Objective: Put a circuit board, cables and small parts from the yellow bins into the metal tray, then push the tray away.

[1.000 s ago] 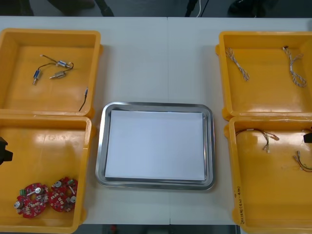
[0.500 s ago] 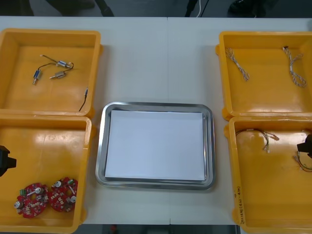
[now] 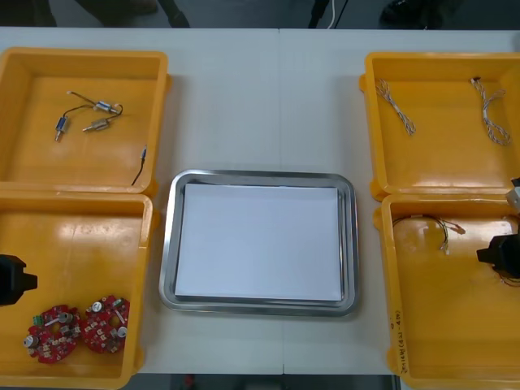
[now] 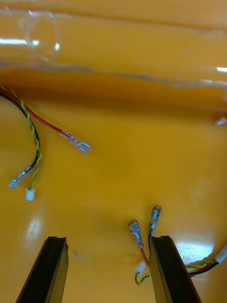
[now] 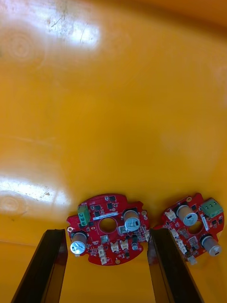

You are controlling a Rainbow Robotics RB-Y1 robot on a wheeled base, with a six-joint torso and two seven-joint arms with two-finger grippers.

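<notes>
Tray point(image 3: 168, 244) at the centre of the tabletop point(image 3: 260, 97), two bins on each side. Far left bin point(image 3: 81, 57): small parts point(image 3: 91, 116). Near left bin point(image 3: 77, 205): two boards point(image 3: 52, 333) side by side at its near end, left pincer point(image 3: 13, 279) just behind them. Far right bin point(image 3: 439, 58): two cables point(image 3: 398, 106). Near right bin point(image 3: 390, 284): more cables, right pincer point(image 3: 500, 256) over one.

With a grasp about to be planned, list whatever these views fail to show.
- Front view: left end effector and right end effector, cut off by the side edges.
- Right wrist view: red and yellow cable, partly hidden behind a finger.
- Front view: small metal parts, too small to tell their kind.
</notes>
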